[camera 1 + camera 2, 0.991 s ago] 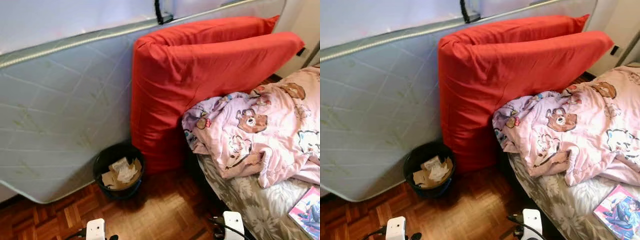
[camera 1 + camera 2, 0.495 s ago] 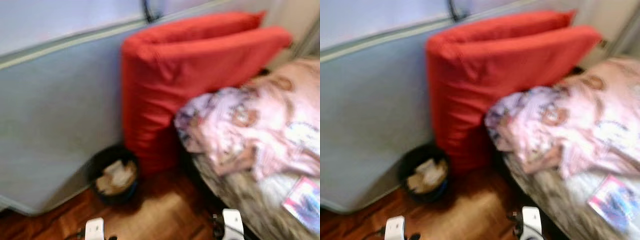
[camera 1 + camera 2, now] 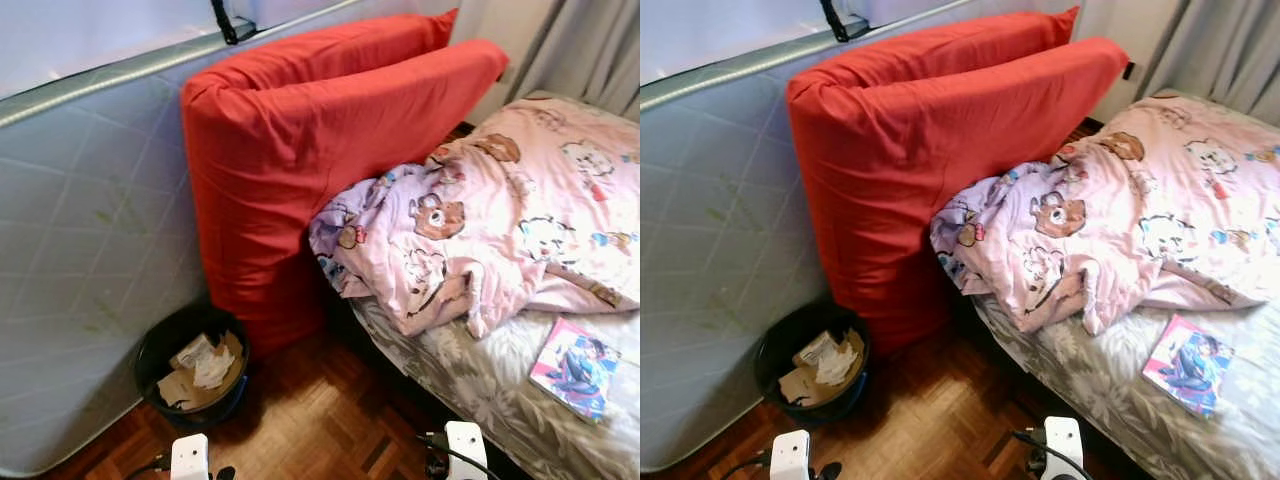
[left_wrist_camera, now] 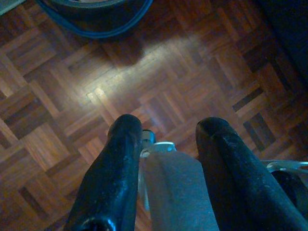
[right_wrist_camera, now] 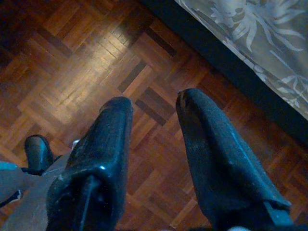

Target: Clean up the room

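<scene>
A black waste bin [image 3: 192,365] with crumpled paper in it stands on the parquet floor by the foot of a red folded mattress [image 3: 300,150]. A pink blanket printed with bears [image 3: 500,220] lies rumpled on the bed [image 3: 470,385]. A colourful book [image 3: 575,365] rests on the grey leaf-patterned sheet near the bed's front edge. Both arms hang low at the bottom of the eye views. My left gripper [image 4: 166,127] is open over the floor near the bin's rim [image 4: 96,12]. My right gripper [image 5: 154,101] is open over the floor beside the bed's side [image 5: 250,36]. Neither holds anything.
A pale quilted mattress [image 3: 80,250] leans against the wall on the left, behind the bin. Grey curtains [image 3: 590,50] hang at the far right. Parquet floor [image 3: 310,420] lies between the bin and the dark bed base.
The camera has swung to the right, so everything has shifted left in the picture; more of the bed, the book and the curtains show. The things themselves have not moved.
</scene>
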Tool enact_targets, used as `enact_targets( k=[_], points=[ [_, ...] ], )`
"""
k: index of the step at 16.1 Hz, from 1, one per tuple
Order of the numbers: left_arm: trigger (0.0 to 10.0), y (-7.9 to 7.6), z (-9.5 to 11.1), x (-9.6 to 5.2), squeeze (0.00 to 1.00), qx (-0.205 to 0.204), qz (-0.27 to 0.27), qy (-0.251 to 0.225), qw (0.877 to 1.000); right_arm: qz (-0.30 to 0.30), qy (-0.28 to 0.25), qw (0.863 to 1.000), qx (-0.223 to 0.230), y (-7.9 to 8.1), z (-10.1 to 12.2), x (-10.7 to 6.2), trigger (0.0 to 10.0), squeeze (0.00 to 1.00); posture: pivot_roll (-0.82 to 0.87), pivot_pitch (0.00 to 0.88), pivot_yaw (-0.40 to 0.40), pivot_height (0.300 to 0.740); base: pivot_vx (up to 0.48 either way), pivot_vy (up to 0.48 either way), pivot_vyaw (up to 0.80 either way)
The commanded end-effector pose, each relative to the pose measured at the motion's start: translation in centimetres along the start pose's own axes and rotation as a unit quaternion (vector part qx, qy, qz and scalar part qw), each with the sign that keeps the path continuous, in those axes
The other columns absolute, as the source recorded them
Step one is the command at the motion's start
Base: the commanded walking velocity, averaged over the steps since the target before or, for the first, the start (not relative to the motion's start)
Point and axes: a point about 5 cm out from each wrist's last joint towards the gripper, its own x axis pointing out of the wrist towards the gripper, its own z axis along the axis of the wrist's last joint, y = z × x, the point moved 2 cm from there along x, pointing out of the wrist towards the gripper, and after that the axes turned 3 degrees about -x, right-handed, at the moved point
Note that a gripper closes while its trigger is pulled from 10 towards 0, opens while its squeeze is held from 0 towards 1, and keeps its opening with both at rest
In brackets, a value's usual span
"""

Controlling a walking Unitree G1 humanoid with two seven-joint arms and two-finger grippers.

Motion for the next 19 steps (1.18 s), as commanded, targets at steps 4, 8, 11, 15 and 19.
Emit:
enact_targets(
  k=[4,8,11,15,19],
  points=[
    [10.0,5.9,-1.1,-1.3,0.0,0.105,0.05,0.067,0.991,0.032,0.029,0.994,0.103,-0.2,-0.1,0.1,10.0,0.0,0.02,0.02,0.025,0.74,0.0,0.0,-0.72],
    [10.0,5.0,-0.6,-0.9,0.0,0.128,0.036,0.068,0.989,0.043,-0.01,0.993,0.108,1.3,1.7,0.4,10.0,0.0,-0.04,0.032,0.057,0.74,0.0,-0.285,-0.72],
    [10.0,3.5,-0.2,-0.4,0.0,0.124,0.025,0.063,0.99,0.029,-0.002,0.993,0.115,0.6,1.2,0.3,10.0,0.0,-0.04,0.024,0.039,0.74,0.0,0.0,-0.71],
    [10.0,3.3,-0.1,-0.3,0.0,0.115,0.023,0.055,0.992,0.029,0.003,0.994,0.11,-0.2,1.0,0.2,10.0,0.0,-0.02,0.027,0.017,0.74,0.0,0.0,-0.72],
    [10.0,3.4,-1.2,-0.7,0.0,0.107,0.024,0.062,0.992,0.036,0.002,0.994,0.1,-0.6,0.7,0.1,10.0,0.0,-0.01,0.02,0.003,0.74,0.0,0.0,-0.72]
  ],
)
